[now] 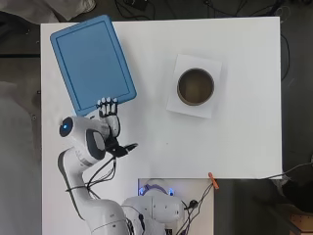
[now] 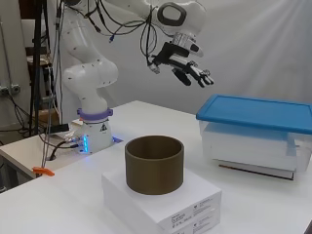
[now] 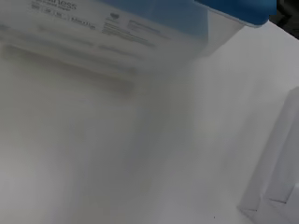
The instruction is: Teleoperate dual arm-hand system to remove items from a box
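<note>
Box, blue lid on, upper left of overhead frame on desk. Hand hovers above its near edge, fingers straight, apart, empty. I'd lower onto the lid's rim first, hooking it squarely.

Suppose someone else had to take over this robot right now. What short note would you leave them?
Hand: open, empty, raised in the air near the edge of the box.
Box: at the table's far left corner, blue lid on.
Brown cylinder: on a white carton, apart from the box.
Done: nothing visibly removed.
Left: take the lid off, take out the items.
</note>
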